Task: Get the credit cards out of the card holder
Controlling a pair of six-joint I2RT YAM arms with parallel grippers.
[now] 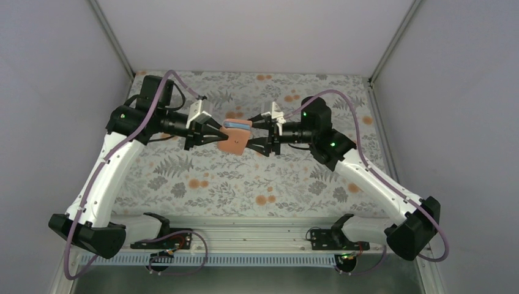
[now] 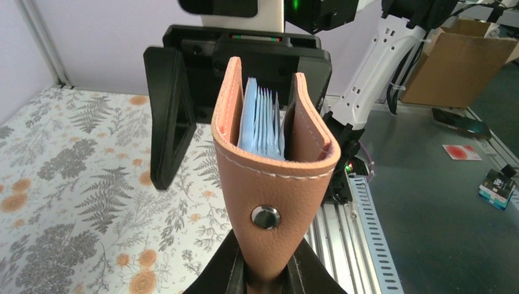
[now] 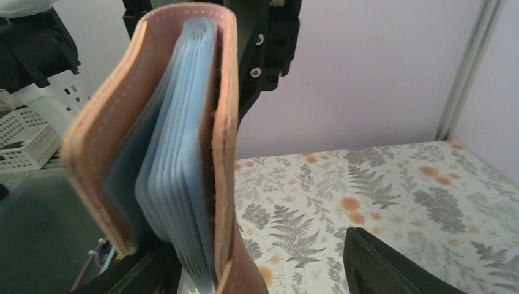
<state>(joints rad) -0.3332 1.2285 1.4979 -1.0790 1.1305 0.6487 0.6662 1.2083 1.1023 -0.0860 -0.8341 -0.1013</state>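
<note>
A tan leather card holder [image 1: 235,142] hangs in the air between the two arms, above the floral table. My left gripper [image 1: 219,137] is shut on its folded snap end [image 2: 267,215]. The holder gapes open toward the right arm, and a stack of pale blue sleeves [image 2: 263,119] shows inside it. The credit cards are hidden in the sleeves; I see no colours. My right gripper [image 1: 251,135] is open. One finger [image 2: 292,110] sits inside the holder beside the sleeves, the other finger [image 3: 382,266] outside. The sleeves [image 3: 180,165] and one flap [image 3: 227,122] lie between them.
Grey walls close in the table on three sides. A metal rail [image 2: 361,245] runs along the near edge. Beyond it are a cardboard box [image 2: 459,55], a small pale flat thing with a red mark [image 2: 462,151] and a white basket [image 3: 24,144].
</note>
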